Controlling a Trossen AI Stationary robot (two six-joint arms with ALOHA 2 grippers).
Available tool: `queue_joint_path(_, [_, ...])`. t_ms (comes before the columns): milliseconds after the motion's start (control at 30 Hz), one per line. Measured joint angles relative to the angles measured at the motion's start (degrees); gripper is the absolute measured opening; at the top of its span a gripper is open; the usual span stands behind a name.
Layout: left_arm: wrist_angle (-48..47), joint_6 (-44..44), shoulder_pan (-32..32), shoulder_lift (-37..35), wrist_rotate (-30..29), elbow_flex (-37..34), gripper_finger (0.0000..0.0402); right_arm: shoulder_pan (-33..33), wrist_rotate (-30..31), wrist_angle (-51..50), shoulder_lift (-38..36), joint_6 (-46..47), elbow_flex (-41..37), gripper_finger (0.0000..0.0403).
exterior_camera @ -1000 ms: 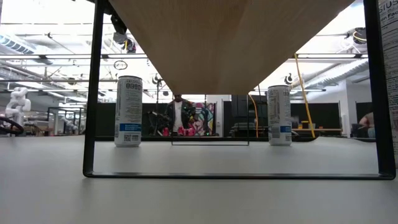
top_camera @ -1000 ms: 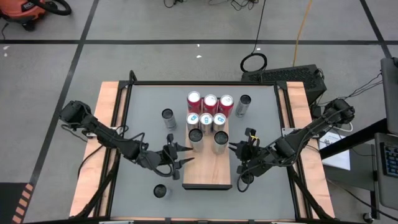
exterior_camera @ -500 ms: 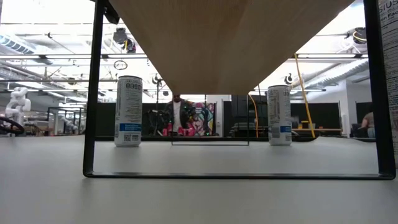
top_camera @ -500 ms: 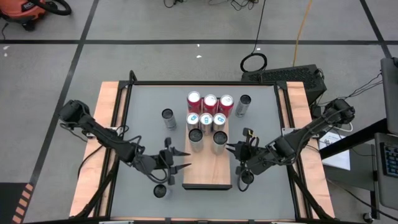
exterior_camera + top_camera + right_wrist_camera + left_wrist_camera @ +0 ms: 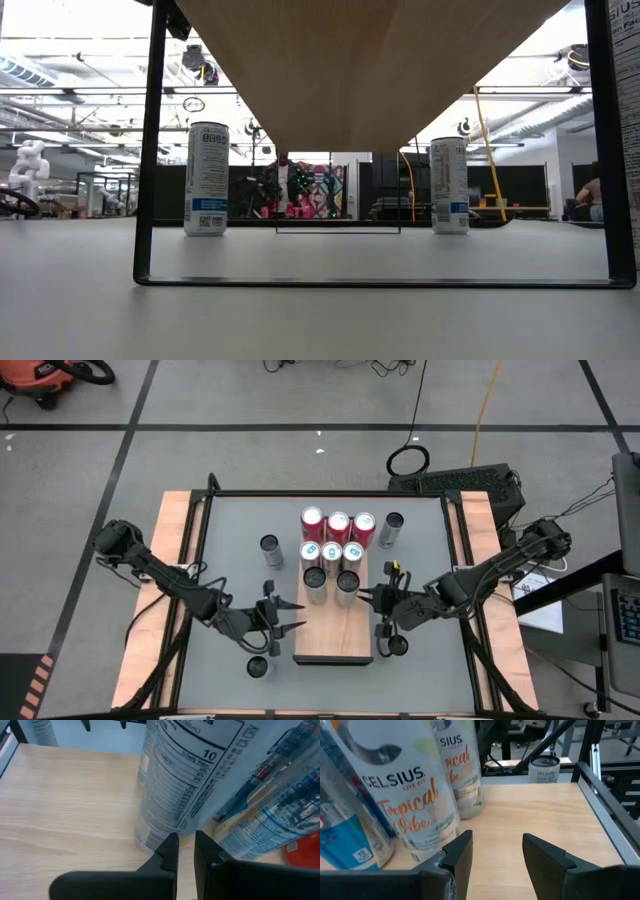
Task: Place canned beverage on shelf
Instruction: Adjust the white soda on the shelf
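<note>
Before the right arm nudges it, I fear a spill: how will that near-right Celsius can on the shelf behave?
The Celsius can stands tall and slim on the shelf, so a high push probably tips it. Smooth metal likely slides against the shut right gripper.

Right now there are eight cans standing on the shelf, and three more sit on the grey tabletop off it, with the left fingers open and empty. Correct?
Not quite: four cans sit off the shelf, not three. The high view shows one left of it, one right, one by the left fingers, one under the right arm. The rest holds.
</note>
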Motion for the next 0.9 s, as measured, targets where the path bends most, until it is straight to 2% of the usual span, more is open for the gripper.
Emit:
queue_joint_path(267, [-2.0,-1.2,-1.4,-0.1,0.0,0.0,0.017,2.3,-0.3,-0.2,0.0,1.5,0.0,0.0])
queue_joint_path(900, [-1.2,-0.8,-1.3,-0.4,-0.7,0.0,0.017,-0.5,-1.4,3.9,0.3,-2.4,0.0,0.0])
